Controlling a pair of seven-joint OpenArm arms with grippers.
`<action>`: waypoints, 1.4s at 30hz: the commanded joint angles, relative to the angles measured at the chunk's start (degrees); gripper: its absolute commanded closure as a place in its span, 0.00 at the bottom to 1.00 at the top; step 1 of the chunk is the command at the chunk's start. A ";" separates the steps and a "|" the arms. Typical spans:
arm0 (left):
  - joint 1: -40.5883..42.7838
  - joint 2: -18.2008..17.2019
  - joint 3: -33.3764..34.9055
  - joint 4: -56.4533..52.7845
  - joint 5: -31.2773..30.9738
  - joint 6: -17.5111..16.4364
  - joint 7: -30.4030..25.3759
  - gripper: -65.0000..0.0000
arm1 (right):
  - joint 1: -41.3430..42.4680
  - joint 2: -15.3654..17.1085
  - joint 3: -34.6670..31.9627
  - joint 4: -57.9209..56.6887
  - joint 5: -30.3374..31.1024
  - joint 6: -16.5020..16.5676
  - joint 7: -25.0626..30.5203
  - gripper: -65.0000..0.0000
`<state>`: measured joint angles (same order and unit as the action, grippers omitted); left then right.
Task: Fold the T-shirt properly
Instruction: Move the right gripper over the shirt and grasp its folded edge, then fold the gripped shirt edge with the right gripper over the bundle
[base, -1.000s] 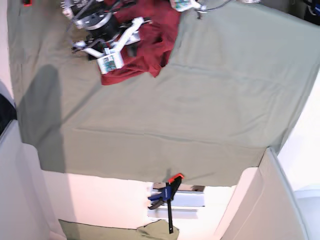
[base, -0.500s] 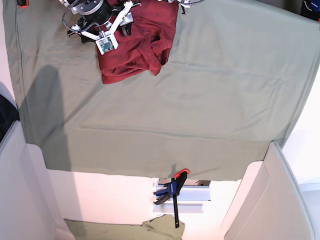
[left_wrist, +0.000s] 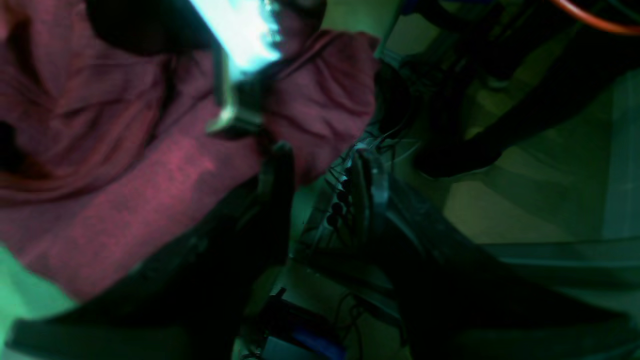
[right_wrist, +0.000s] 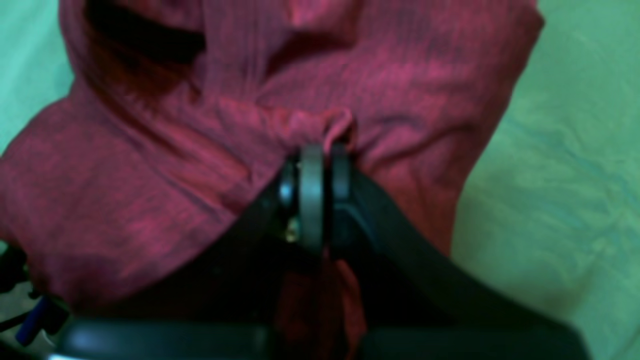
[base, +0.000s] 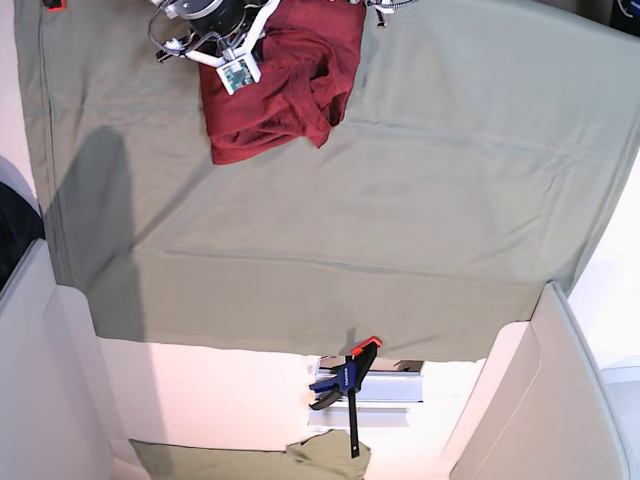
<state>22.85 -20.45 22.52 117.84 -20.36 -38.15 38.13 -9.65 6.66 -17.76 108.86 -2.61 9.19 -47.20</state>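
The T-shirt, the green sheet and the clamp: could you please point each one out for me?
T-shirt (base: 270, 95): base view, middle of the crumpled fabric.
Green sheet (base: 420, 210): base view, bare middle area.
Clamp (base: 349, 385): base view, upper bar.

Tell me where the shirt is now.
In the base view the shirt lies bunched at the top left of the green sheet, under the right gripper.

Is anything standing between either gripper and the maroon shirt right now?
Nothing visible. The right gripper is already shut on a pinch of the T-shirt. The left gripper stands open at the shirt's edge.
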 joint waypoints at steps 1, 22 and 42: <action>-0.13 -0.04 -1.42 0.90 -0.90 -0.02 -1.11 0.70 | 0.55 -0.02 -0.07 1.53 0.63 -0.07 1.05 1.00; 0.20 -5.60 -18.53 0.90 -7.32 -0.63 -1.01 0.70 | -10.27 3.87 -13.77 17.29 2.99 0.04 -0.39 1.00; 0.20 -5.62 -18.38 0.94 -11.26 -1.85 -0.96 0.72 | -11.17 4.39 -14.47 17.05 -4.52 -0.22 4.35 0.50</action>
<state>23.16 -25.58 4.29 117.86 -30.94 -39.13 38.13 -21.21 11.40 -32.12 124.90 -7.16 9.13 -44.42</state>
